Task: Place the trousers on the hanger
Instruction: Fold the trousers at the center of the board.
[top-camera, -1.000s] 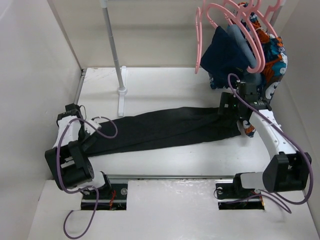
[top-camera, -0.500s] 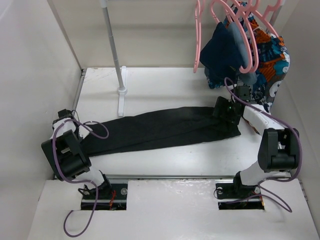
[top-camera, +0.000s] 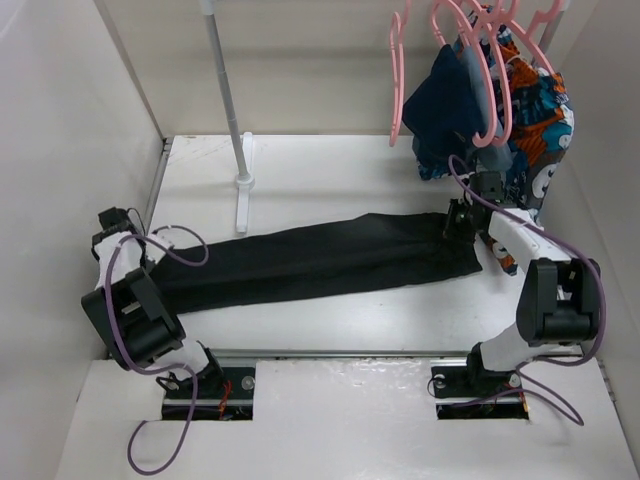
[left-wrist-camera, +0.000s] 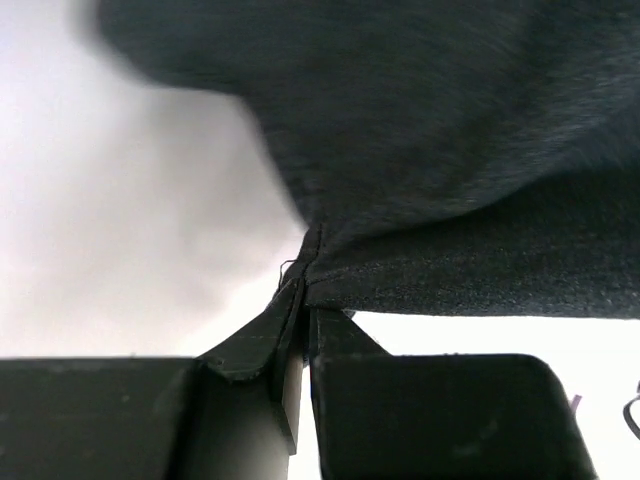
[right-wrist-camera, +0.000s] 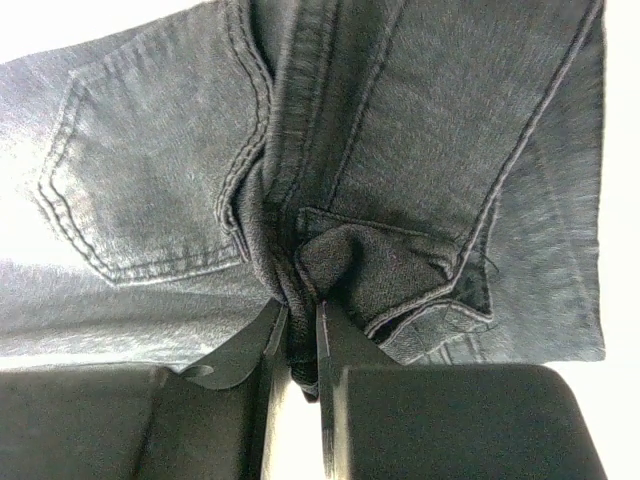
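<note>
The black trousers lie stretched lengthwise across the white table. My left gripper is at their left end, shut on the hem edge; in the left wrist view the fingertips pinch the dark fabric. My right gripper is at the waist end. In the right wrist view it is shut on a bunched fold of the trousers near a pocket. The bare pink hanger hangs at the left of the group at the upper right, above and behind the right gripper.
A white rack pole rises from a foot behind the trousers. Further pink hangers carry a navy garment and a patterned garment at the upper right. White walls close in the table on left and right.
Both grippers have shut on the trousers, left on the hem and right on the waist. The left wrist has drawn back to the left, and the fabric now lies straighter.
</note>
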